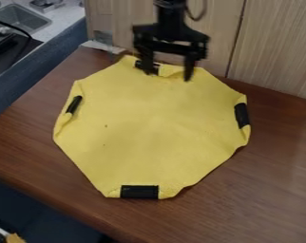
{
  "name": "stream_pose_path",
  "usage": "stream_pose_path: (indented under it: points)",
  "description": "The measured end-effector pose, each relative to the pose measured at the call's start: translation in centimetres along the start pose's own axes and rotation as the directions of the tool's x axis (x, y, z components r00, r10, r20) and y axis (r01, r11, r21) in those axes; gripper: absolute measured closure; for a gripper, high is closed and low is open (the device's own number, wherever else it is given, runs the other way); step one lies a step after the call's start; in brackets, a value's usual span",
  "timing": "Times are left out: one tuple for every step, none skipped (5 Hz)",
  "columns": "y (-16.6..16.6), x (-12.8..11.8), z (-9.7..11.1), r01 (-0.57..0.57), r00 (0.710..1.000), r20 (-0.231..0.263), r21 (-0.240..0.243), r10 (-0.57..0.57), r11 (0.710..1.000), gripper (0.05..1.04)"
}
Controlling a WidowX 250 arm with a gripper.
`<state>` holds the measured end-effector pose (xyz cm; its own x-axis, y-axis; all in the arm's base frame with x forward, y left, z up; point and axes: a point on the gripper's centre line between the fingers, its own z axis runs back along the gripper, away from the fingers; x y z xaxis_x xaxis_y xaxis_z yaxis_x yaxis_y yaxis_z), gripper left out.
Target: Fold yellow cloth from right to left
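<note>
Four black patches point(139, 191) line the edge of the yellow cloth point(149, 128), spread out on the brown table point(270, 190). Over the table's far side hangs my claw point(167, 75), released, its two fingers apart. Wooden panels point(276, 47) stand behind the table.

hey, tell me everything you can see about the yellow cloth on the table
The yellow cloth lies open and unfolded on the brown table. It looks like soft fabric, roughly eight-sided, with slightly rippled edges and one small dark speck left of its middle. Four black strips sit along its rim: near, far, left and right. The tool hangs open at the far edge, by the far strip; I can't tell whether it touches the cloth.
</note>
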<state>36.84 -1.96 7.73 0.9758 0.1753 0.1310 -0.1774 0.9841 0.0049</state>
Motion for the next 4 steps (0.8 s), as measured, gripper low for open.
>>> stream_pose_path:
  points:
    - [-3.2, 0.5, -1.2, 0.058, 0.998, 0.003, 0.008, -0.058, 0.998, 0.083]
    - [-5.5, 0.4, -2.3, 0.103, 0.995, -0.018, 0.017, -0.103, 0.995, 0.083]
    - [-7.6, 0.3, -3.9, 0.142, 0.989, -0.049, 0.015, -0.141, 0.990, 0.083]
    - [-8.6, 0.2, -5.8, 0.178, 0.983, -0.059, 0.023, -0.176, 0.984, 0.083]
